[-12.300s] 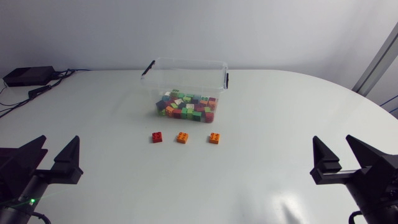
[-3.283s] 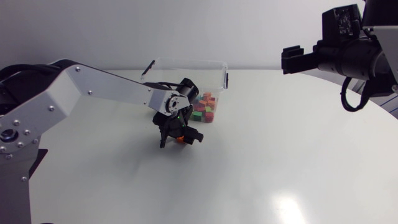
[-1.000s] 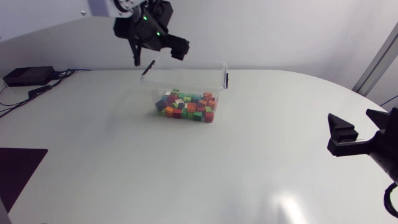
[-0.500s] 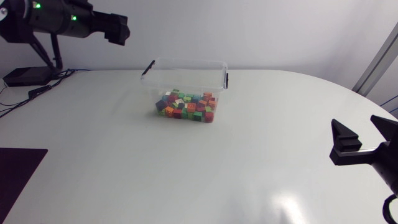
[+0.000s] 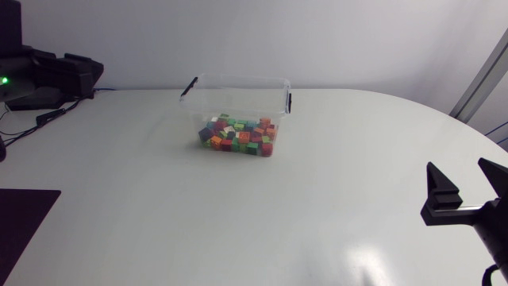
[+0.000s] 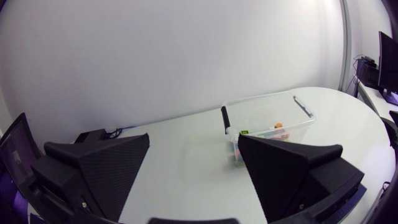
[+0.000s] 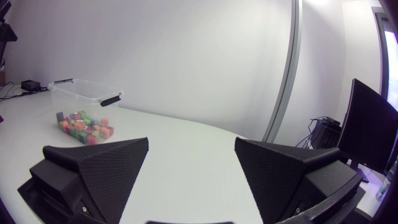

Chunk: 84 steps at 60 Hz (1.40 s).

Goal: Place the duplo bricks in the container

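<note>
Clear plastic container [image 5: 238, 102] on white table [image 5: 159, 214], lid off, black latch handles [image 5: 188, 86] on both short ends. All visible duplo bricks [image 5: 238, 137] are inside the container: mixed red, green, orange, blue, purple, white. They lie in a loose layer on its floor, packed toward the wall nearest the arms.

L gripper [image 6: 193, 165]: well apart from container, out past its left latch end, by the table's far left corner. Jaws spread wide, nothing btwn them. Its wrist cam looks across the table w/ container ahead of the fingers.

R gripper [image 7: 191, 163]: well apart from container, out past its right latch end and toward the table's near edge. Jaws spread wide, nothing btwn them. Container shows far ahead, off to the left-finger side.

Black cable [image 5: 48, 117] lies on the table beyond container's left end, close to the L gripper.
</note>
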{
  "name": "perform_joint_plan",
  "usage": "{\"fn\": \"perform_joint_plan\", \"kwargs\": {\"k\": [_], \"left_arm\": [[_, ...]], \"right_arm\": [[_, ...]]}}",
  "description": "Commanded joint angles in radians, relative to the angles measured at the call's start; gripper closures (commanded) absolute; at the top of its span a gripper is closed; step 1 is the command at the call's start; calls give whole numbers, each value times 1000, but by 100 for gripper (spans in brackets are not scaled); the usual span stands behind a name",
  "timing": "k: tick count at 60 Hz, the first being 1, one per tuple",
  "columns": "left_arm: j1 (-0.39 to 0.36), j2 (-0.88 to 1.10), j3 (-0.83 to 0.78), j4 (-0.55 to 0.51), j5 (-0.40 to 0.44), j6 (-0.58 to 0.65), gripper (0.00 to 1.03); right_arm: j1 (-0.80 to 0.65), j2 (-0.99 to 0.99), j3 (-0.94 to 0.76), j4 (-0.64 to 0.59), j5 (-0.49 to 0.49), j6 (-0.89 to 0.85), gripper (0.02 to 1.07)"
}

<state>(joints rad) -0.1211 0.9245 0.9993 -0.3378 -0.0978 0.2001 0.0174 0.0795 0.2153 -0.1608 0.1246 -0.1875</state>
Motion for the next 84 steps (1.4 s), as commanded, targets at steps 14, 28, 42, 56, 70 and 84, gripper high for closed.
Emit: {"fn": "perform_joint_plan", "kwargs": {"k": [14, 28, 42, 56, 70, 84], "left_arm": [[21, -242, -220, 69, 12, 13, 4], [81, -397, -386, 117, 101, 18, 5], [104, -514, -553, 191, 127, -1, 5], [110, -639, -689, 236, 118, -61, 5], [115, -771, -833, 283, 109, -126, 5], [121, -910, -984, 333, 99, -193, 7]], "right_arm": [[-5, -70, -60, 1, 4, -21, 7], [-16, -86, -99, 6, 4, -29, 7], [-16, -86, -132, 39, -8, -12, 7], [-16, -84, -157, 76, -44, 49, 7], [-17, -82, -184, 115, -81, 113, 7], [-17, -80, -212, 157, -121, 181, 7]]}}
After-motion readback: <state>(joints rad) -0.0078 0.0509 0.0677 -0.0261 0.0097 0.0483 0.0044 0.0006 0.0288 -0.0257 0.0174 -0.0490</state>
